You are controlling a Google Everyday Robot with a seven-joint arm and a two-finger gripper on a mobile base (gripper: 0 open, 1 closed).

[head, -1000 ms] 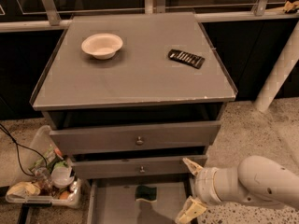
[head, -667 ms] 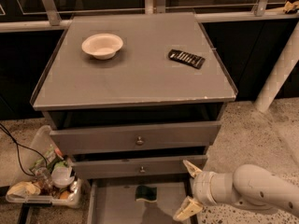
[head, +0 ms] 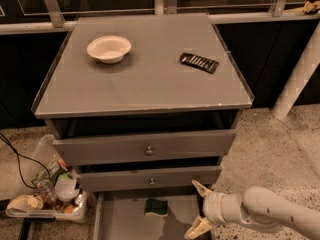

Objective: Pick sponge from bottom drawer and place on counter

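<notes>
Hanging at 5 o'clock in the view, the gripper [head: 199,208] is seen over the right side of the bottom drawer [head: 120,221], its two pale fingers [head: 200,188] spread apart with nothing held between them. The sponge [head: 156,207] is found on the drawer floor, green face up, near the back, at 9 o'clock from the gripper and apart from it. The drawer is pulled out. Its left wall is visible as a low edge, its right wall is covered by the gripper, and its front is cut off by the bottom of the view. Bare grey floor is left at 9 o'clock and 6 o'clock from the sponge.

The counter [head: 145,86] is bounded by a thin raised rim, and wear is shown along its front edge. One white bowl [head: 109,49] is set at 10 o'clock on it and one black ridged object [head: 199,62] at 2 o'clock, well apart. A broad open stretch is left between them and across the whole front half.

Three drawers are counted. The two upper drawers [head: 145,146] are each fitted with one round knob [head: 149,150]. One cluttered bin [head: 47,201] is placed on the ground at 9 o'clock from the bottom drawer, just beside it
</notes>
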